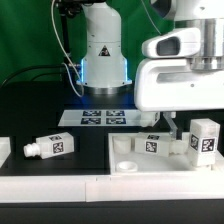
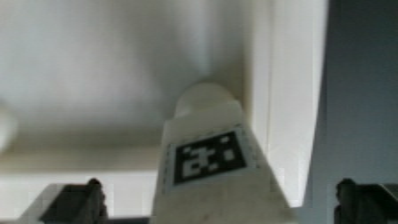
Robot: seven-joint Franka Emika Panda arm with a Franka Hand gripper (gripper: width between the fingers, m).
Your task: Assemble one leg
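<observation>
A white leg point(image 2: 214, 150) with a black-and-white tag stands upright on the big flat white panel point(image 2: 107, 80). It sits between my two dark fingertips point(image 2: 71, 203) with a gap on each side. My gripper point(image 2: 217, 203) is open and straddles it. In the exterior view the gripper point(image 1: 166, 134) hangs low over the panel point(image 1: 130, 165) at that leg point(image 1: 150, 143). Another leg point(image 1: 205, 138) lies on the panel, left of the upright one. A third leg point(image 1: 52, 147) lies on the black table at the exterior view's left.
The marker board point(image 1: 100, 117) lies on the table in front of the robot's base point(image 1: 103, 60). Another white part point(image 1: 3, 150) shows at the exterior view's far left edge. A low white rail point(image 1: 60, 190) runs along the front.
</observation>
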